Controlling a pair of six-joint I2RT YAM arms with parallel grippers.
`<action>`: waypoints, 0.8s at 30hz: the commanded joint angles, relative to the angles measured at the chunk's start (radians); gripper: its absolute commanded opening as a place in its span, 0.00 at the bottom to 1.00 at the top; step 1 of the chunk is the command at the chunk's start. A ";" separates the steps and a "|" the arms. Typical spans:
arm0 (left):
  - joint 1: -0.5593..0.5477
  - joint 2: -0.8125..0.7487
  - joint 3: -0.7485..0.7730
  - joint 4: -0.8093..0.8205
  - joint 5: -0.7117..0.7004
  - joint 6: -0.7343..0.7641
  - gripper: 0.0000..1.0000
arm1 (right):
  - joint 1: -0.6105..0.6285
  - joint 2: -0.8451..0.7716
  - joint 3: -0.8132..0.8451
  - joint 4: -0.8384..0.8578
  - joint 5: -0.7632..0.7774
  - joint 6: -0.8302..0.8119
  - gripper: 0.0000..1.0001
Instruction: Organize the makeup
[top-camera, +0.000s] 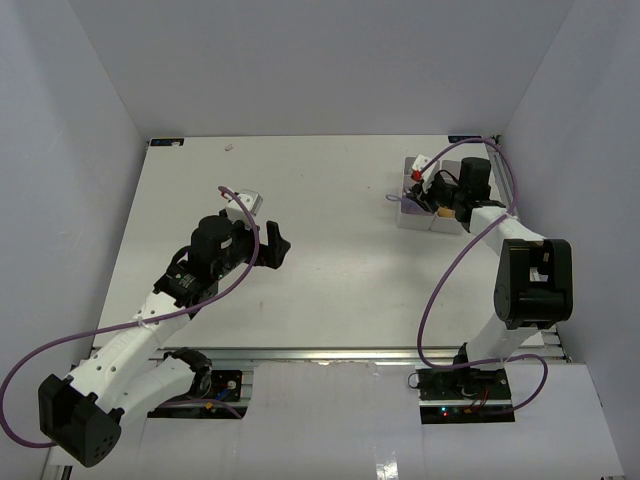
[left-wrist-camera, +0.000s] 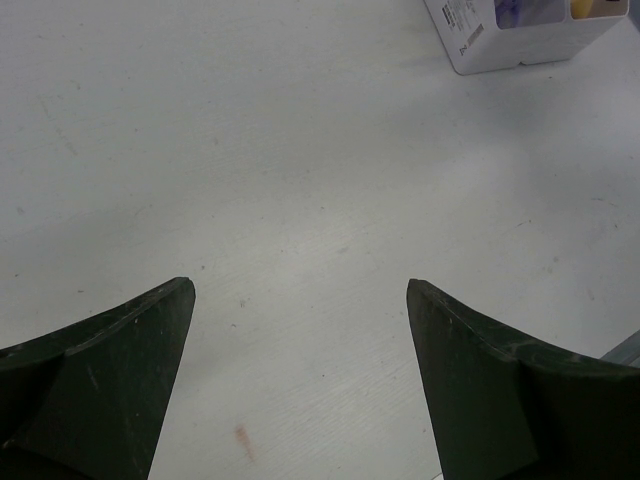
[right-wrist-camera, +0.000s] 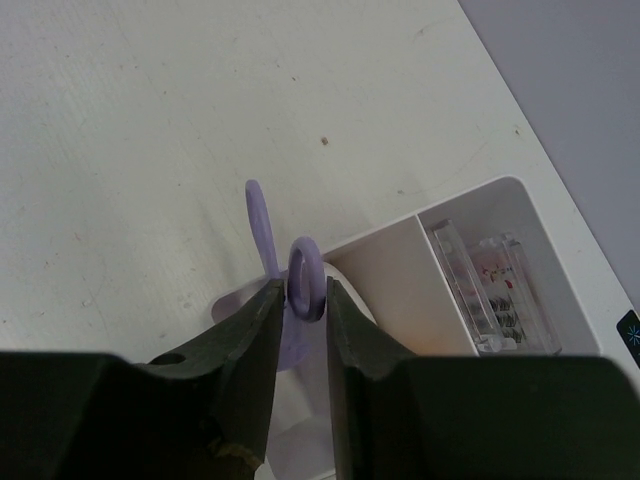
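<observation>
Left claw wide open over desk. Right claw narrow around purple loop handle by white box. Can't tell if it's gripping.

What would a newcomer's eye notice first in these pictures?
A lilac ring-handled tool stands between the fingers of the right end effector, at the white box on the far right of the table; a clear palette sits in one compartment. The left end effector hangs wide open over the table's left-middle.
</observation>
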 joint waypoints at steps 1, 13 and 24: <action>0.000 -0.004 -0.005 0.016 0.008 0.007 0.98 | -0.006 -0.005 -0.007 0.042 -0.011 0.009 0.33; 0.000 -0.007 -0.006 0.015 0.004 0.007 0.98 | -0.008 -0.150 -0.041 0.062 -0.015 0.135 0.68; 0.000 -0.023 -0.011 0.033 0.082 0.009 0.98 | -0.014 -0.471 -0.049 -0.328 0.046 0.447 0.90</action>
